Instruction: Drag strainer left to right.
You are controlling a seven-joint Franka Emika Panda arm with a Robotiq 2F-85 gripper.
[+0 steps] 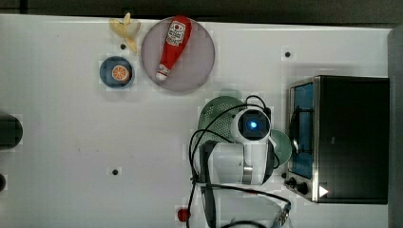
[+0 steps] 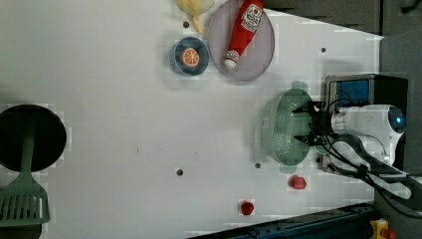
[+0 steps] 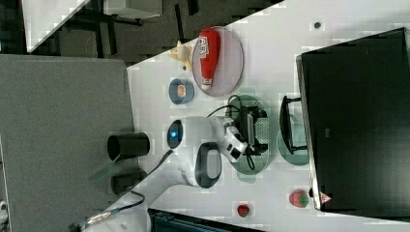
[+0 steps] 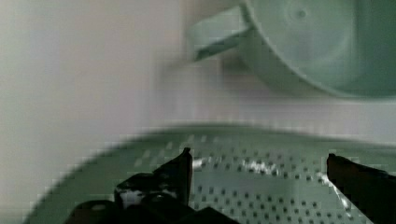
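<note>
The strainer [image 2: 282,128] sat on the white counter [image 2: 124,124], just beside the toaster oven [image 1: 349,137] on the top view's right. The tool [image 2: 308,123] hung over the strainer's bowl with its two fingers [image 4: 180,170] spread wide apart and nothing between them; the wrist view showed the perforated floor under the black fingertips. Whether the tips touched the plastic could not be told.

Between the strainer and the oven door stood the green mug [image 4: 317,46], close to the strainer's rim, its handle turned toward the open counter. In the top view the arm's white wrist covered most of the mug and a good half of the strainer [image 1: 218,116], and black cables looped over both.

Beyond the strainer, away from the arm's base, lay the grey-lilac plate [image 1: 190,71] carrying a ketchup bottle [image 1: 173,45]. Beside that plate were a small blue dish holding an orange slice [image 1: 120,73] and a banana [image 1: 126,29] at the counter's edge.

Nearer the arm's base than the strainer, the left view showed two small red fruits [image 2: 297,182] on the counter. Far from the strainer, at the left view's left edge, a dark round pan [image 2: 30,137] and a green spatula [image 2: 22,201] were cut off by the frame.
</note>
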